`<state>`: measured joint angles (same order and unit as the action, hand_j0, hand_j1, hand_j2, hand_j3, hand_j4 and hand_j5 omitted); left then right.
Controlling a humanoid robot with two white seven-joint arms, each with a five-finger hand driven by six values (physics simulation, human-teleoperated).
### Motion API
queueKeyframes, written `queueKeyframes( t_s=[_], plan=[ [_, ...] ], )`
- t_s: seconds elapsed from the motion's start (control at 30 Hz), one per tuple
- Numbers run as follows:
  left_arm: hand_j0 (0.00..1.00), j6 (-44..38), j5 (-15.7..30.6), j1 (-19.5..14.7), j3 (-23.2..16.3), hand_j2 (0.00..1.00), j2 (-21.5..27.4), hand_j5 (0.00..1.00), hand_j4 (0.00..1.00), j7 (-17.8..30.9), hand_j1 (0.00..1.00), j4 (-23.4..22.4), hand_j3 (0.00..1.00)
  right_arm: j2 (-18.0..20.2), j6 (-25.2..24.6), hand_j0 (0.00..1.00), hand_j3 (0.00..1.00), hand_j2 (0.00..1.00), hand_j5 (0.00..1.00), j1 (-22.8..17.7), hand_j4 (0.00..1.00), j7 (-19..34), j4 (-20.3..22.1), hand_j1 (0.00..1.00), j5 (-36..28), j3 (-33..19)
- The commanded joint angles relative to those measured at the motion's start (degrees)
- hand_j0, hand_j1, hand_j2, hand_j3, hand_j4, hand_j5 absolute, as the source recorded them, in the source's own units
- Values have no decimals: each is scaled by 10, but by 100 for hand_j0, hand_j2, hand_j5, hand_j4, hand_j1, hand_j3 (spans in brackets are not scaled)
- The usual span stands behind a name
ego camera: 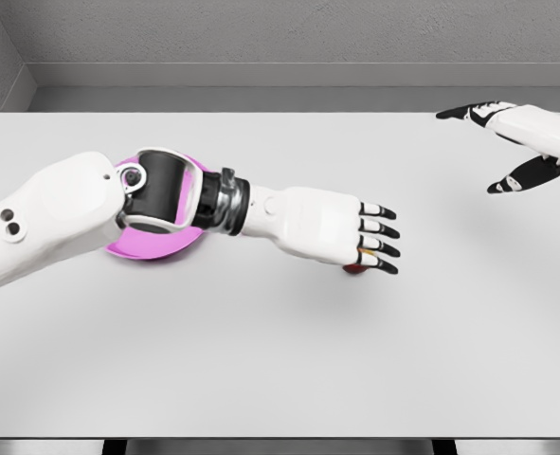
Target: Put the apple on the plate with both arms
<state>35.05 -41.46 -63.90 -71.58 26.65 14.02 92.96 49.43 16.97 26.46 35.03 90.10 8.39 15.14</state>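
A red apple (354,270) lies on the white table, almost wholly hidden under my left hand (379,239); only a small red sliver shows below the index finger. That hand hovers palm down over it, fingers stretched out to the right and not closed around it. The pink plate (143,248) sits at the left of the table, largely covered by my left forearm, which crosses above it. My right hand (496,144) floats at the upper right, far from the apple, with fingers and thumb spread and nothing in it.
The white table (280,360) fills the view, with its front edge at the bottom and a grey wall behind its far edge. No other objects stand on it.
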Motion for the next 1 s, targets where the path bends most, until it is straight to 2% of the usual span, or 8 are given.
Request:
queueKeyframes(
  t_s=[0.0,0.2,0.37,0.47,0.6,0.67,0.97],
  plan=[
    [100,-1,-1,0,-11,100,-11,100,100,0,100,-5,100,-1,-4,100,100,100,100,0,100,0,-1,100,-3,-2],
    [100,-1,-24,-5,-24,100,-31,100,100,1,100,-30,100,-2,-4,100,100,100,100,-5,100,0,3,100,-3,-1],
    [100,-1,-60,-9,-38,100,-49,100,100,4,100,-52,100,-1,-4,100,100,100,100,-11,100,0,-3,100,-3,-1],
    [100,-1,-59,-10,-44,100,-50,100,100,43,100,-54,100,-1,-4,100,100,100,100,-12,100,0,-3,100,-3,-1],
    [100,-1,-87,-13,-44,100,-54,100,100,54,100,-55,100,-1,-4,100,100,100,100,-12,100,0,-2,100,-3,-1],
    [100,-1,-89,-13,-45,100,-56,100,100,94,100,-55,100,-2,-4,100,100,100,100,-12,100,0,-2,100,-3,-1],
    [100,-1,-85,-13,-40,100,-63,100,100,94,100,-53,100,-2,-4,100,100,100,100,-12,100,0,3,100,-3,-1]
  ],
)
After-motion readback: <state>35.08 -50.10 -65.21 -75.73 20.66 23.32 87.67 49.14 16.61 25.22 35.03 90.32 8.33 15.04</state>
